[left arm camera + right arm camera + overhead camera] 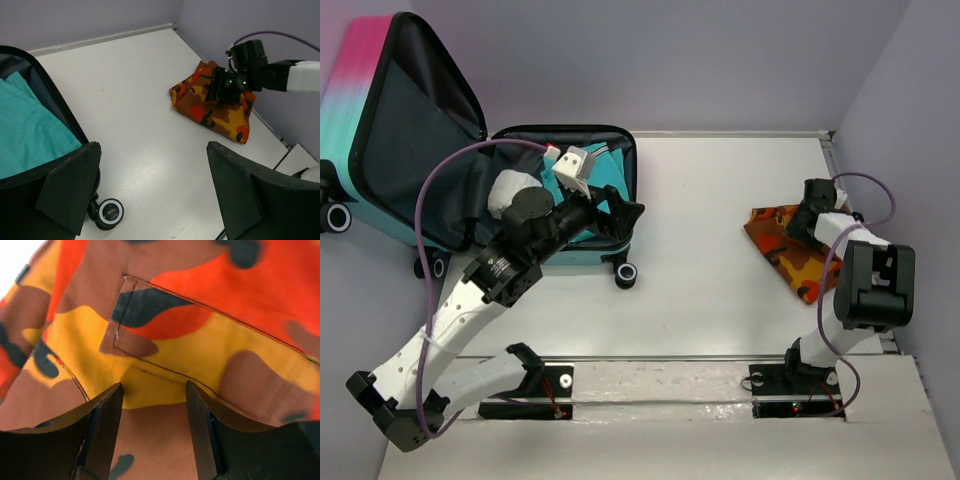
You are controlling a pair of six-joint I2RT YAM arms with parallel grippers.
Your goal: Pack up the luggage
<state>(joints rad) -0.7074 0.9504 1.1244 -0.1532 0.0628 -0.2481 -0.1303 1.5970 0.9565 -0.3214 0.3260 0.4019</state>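
From above, the luggage (420, 130) is lying open at the far left of the worktop (710, 260). Its pink-to-teal lid is leaning up against the left wall, and its base is resting flat with a teal garment (605, 165) inside. The left claw (625, 220) is hovering over the base's right rim, just above a black wheel (627, 275). Well apart on the right, the right claw (802, 226) is pointing down onto a folded orange camouflage cloth (775, 245).

In the left wrist view, the left claw (154, 155) is standing wide with nothing between its fingers. The luggage (55, 112) is showing at the left with the teal garment (30, 125) in it and the wheel (111, 212) below. Across the worktop, the right claw (222, 92) is pressing on the camouflage cloth (210, 112).

In the right wrist view, the right claw (154, 405) is standing partway apart, its fingers pushing into the camouflage cloth (200, 325), which is filling the gap between them. I cannot tell whether it is actually pinching the fabric.
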